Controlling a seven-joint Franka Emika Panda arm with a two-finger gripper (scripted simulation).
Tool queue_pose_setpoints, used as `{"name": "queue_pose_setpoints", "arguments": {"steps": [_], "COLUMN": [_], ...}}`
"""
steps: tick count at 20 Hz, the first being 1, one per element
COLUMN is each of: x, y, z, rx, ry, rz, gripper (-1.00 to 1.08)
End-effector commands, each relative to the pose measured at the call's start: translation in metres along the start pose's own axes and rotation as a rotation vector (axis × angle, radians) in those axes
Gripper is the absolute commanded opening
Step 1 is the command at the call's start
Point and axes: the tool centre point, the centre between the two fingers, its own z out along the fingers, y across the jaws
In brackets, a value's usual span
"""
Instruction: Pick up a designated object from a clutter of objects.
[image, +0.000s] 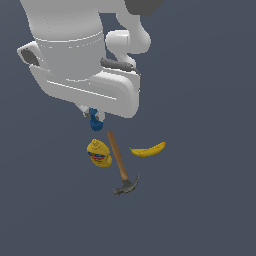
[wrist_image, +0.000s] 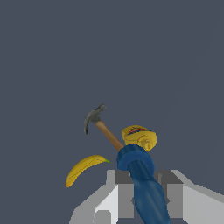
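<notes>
Claw of mine grips the small dark-blue item between both fingers, its rounded knob poking out past them.

Beyond it, apart on the grey floor: mustard bottle, wooden-handled hammer, then banana toward the exterior view's right.

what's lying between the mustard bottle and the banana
The hammer: its wooden handle runs between the mustard bottle and the banana, clearest in the exterior view.

Plain dark grey-blue floor bearing mustard bottle, hammer and banana, apparently flat.
</notes>
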Motion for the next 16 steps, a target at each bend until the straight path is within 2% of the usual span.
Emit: {"name": "queue_pose_setpoints", "arguments": {"steps": [1,16], "x": [0.008,0.046], "y": [0.0,0.0], "z": [-0.011,-0.059], "rx": [0.0,0.0], "ry": [0.0,0.0], "rz": [0.0,0.0], "gripper": [-1.0,-1.0]}}
